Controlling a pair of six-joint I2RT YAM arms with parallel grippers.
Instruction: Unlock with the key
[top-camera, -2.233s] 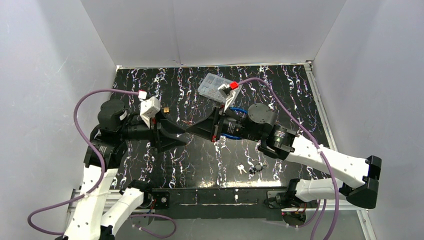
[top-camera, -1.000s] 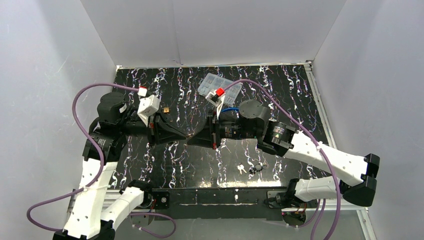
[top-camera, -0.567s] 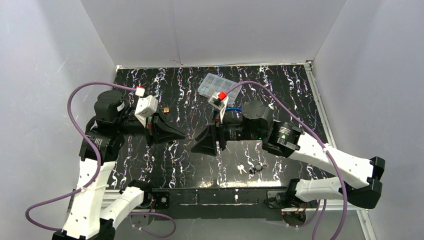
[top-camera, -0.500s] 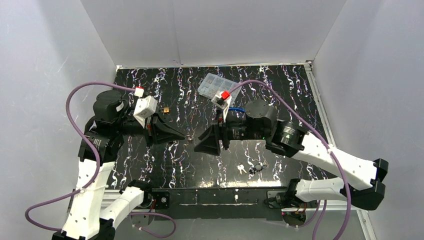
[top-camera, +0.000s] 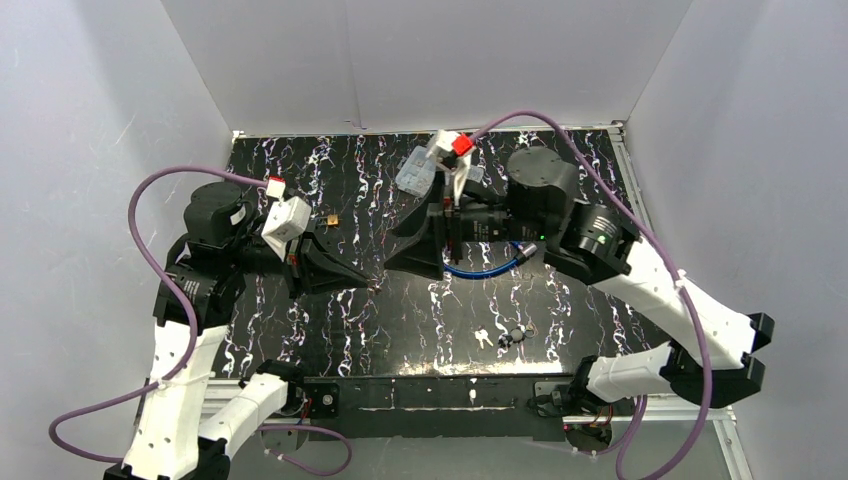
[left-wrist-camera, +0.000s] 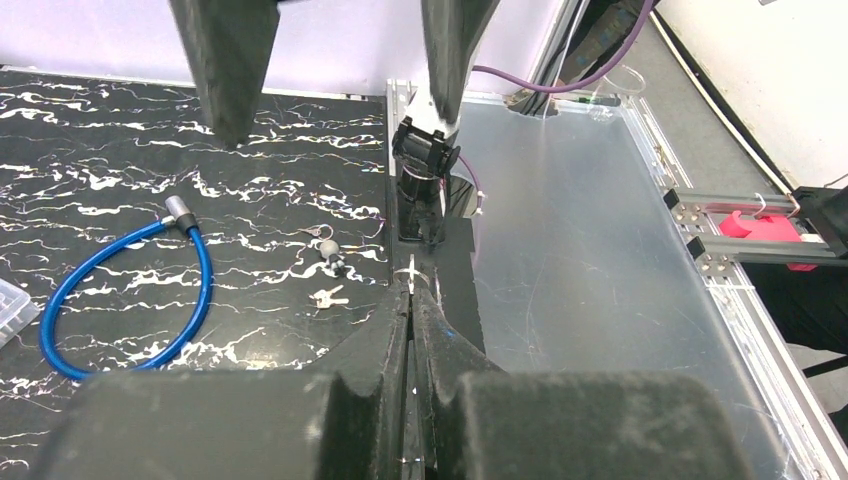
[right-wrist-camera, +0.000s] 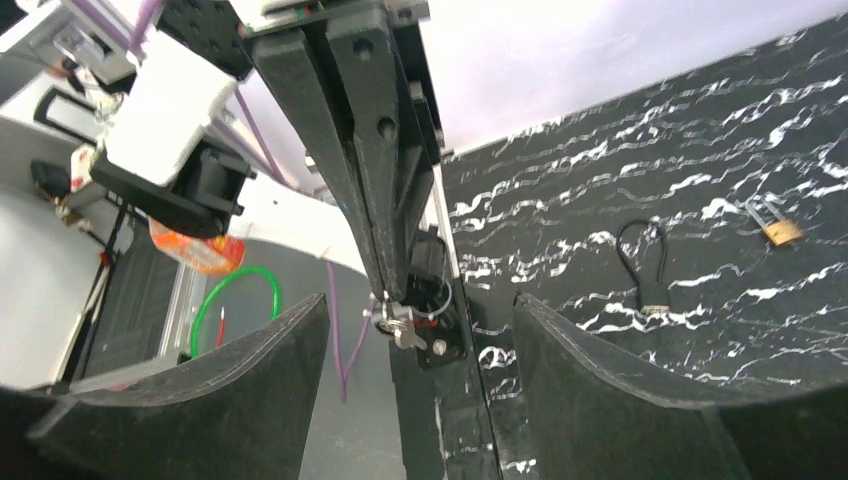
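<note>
The left pincer (left-wrist-camera: 411, 300) is clamped on a key (right-wrist-camera: 398, 326), with a gap seen before the right pincer (right-wrist-camera: 420, 340), spread wide and unladen; the blue cable lock (left-wrist-camera: 206, 285) is laid beneath it.

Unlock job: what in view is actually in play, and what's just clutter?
In play: key pinched in left gripper; blue cable lock or brass padlock, target unclear.
Lying about: loose keys, clear parts box.

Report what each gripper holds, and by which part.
Left gripper: pinches a small silver key at its tips; which end of the key cannot be told. Right gripper: open, holding nothing.
</note>
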